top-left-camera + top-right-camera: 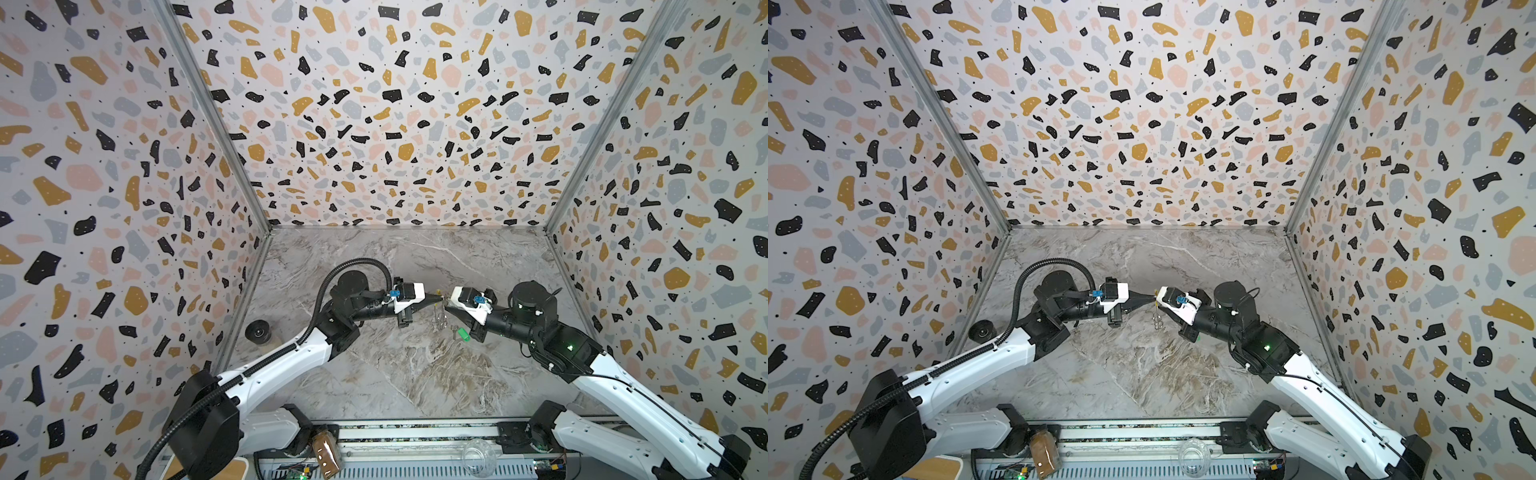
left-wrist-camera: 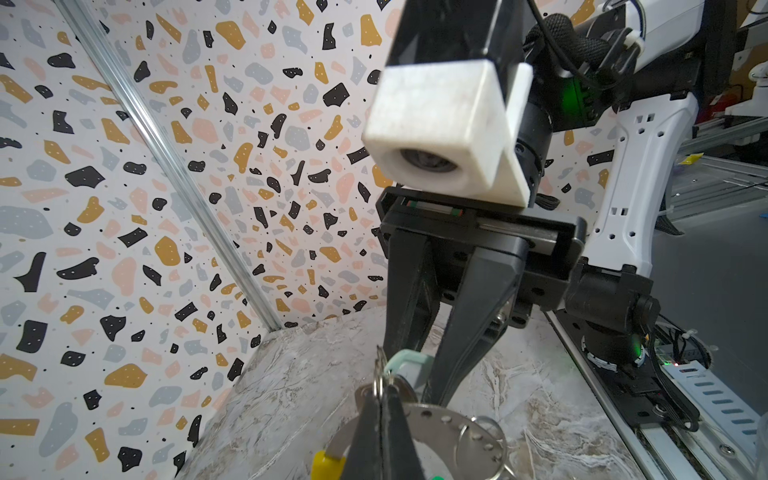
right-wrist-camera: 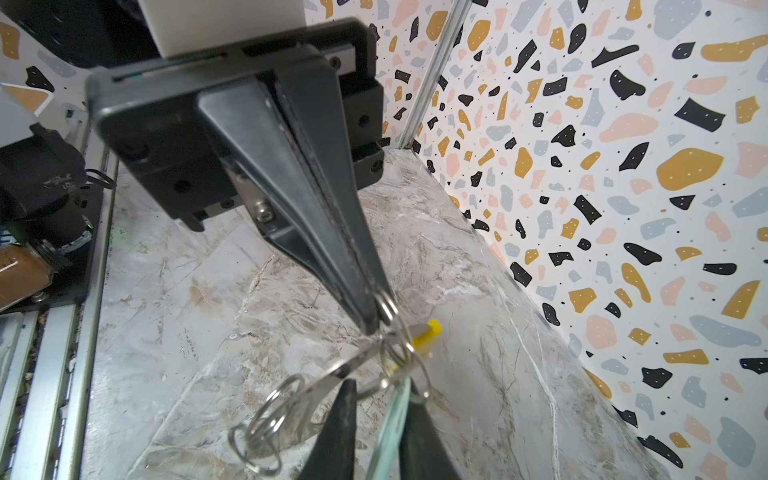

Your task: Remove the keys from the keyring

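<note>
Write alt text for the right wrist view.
The left hand, shut, pinches the keyring beside its yellow sleeve, over the marble table. Nearest the camera, the right hand flanks a pale mint tag, and small split rings dangle from the hoop.

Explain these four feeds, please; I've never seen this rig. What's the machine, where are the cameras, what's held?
Two robot arms with pincer grippers work over a marble table. Both top views look down from above; each wrist view rides on one arm. The left gripper is shut on the keyring. The right gripper straddles the pale mint key tag; grip unclear. The green-tagged key lies loose on the table; a dark roll sits at its left edge.
</note>
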